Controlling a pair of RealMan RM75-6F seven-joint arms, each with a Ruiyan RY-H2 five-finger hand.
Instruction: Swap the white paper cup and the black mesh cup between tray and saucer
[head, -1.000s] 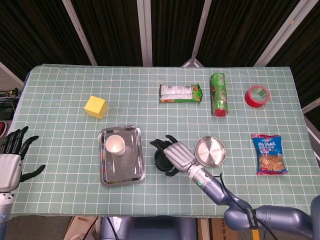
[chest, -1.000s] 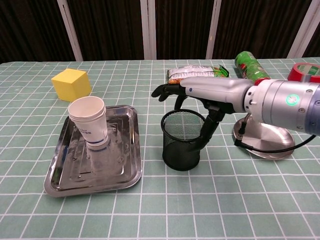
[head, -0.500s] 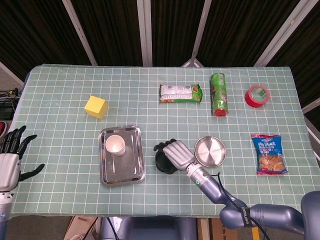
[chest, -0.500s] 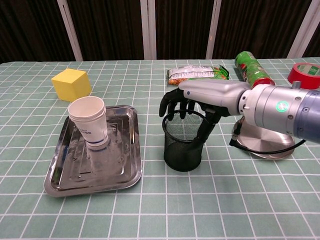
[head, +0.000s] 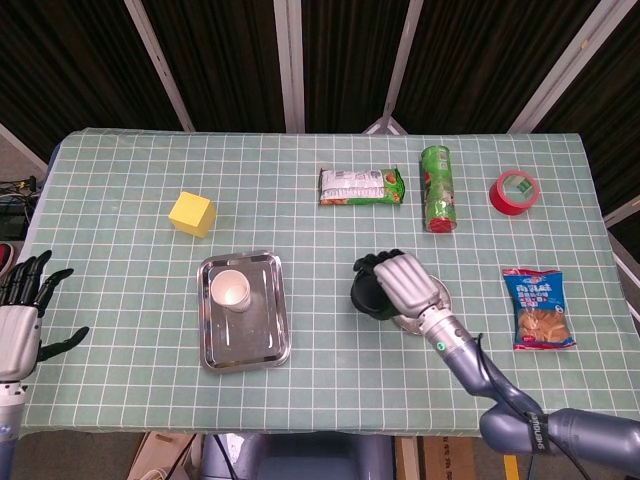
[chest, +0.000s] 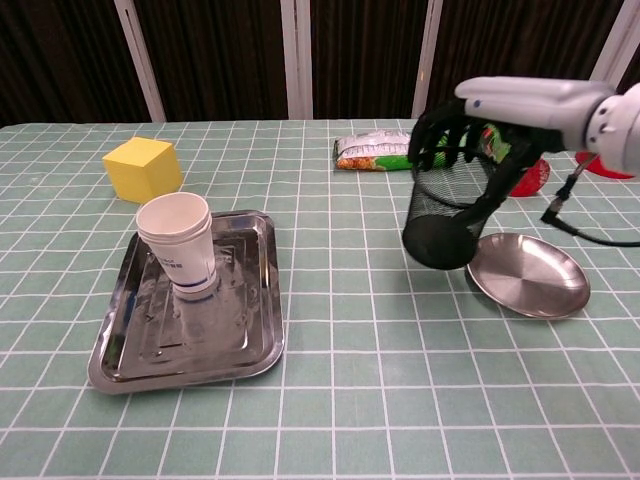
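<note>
I am working over the green checked tablecloth (chest: 330, 400), a soft gridded cloth filling most of both views. At lower left of the chest view the steel tray (chest: 250, 350) is lying flat, shallow and shiny with rounded corners, and the white paper cup (chest: 180, 245) is standing upright in it, a smooth tapered cup, waiting for its turn in the swap. At right centre the round polished saucer (chest: 530, 280) is sitting bare, presumably ready as the landing spot. My right hand (chest: 480, 125) is gripping the black mesh cup (chest: 445, 215) by its rim from above, fingers curled over the edge, and I am carrying it lifted and tilted just left of the saucer; the wire mesh is stiff and see-through. My left hand (head: 22, 310) is hanging at the lower left edge of the head view, fingers spread and holding nothing, though it is partly cropped, so I am judging that loosely.
</note>
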